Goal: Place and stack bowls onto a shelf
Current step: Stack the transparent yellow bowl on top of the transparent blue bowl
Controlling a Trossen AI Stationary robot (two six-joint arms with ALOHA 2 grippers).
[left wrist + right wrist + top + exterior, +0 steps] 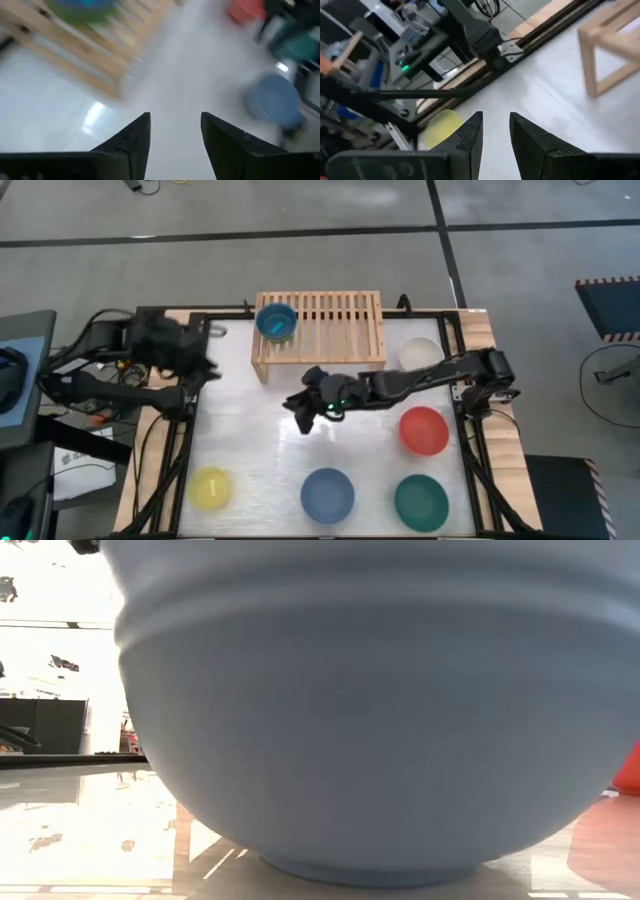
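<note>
The light-wood shelf (330, 330) stands at the table's far middle. On its left end sits a cyan bowl (276, 321) nested in a lime green bowl (80, 11). The cream white bowl (420, 353), red bowl (424, 430), dark green bowl (421, 502), slate blue bowl (327, 495) and yellow bowl (211, 488) rest on the table. The pink bowl is not in view. My left gripper (205, 366) is open and empty, left of the shelf. My right gripper (298, 413) is narrowly open and empty, just in front of the shelf.
The slate blue bowl (370, 710) fills the low view, with the red bowl's edge (630, 768) at its right. The table's black frame rails (185, 450) run along both sides. A shelf leg (592, 60) and the yellow bowl (442, 127) show past my right fingers.
</note>
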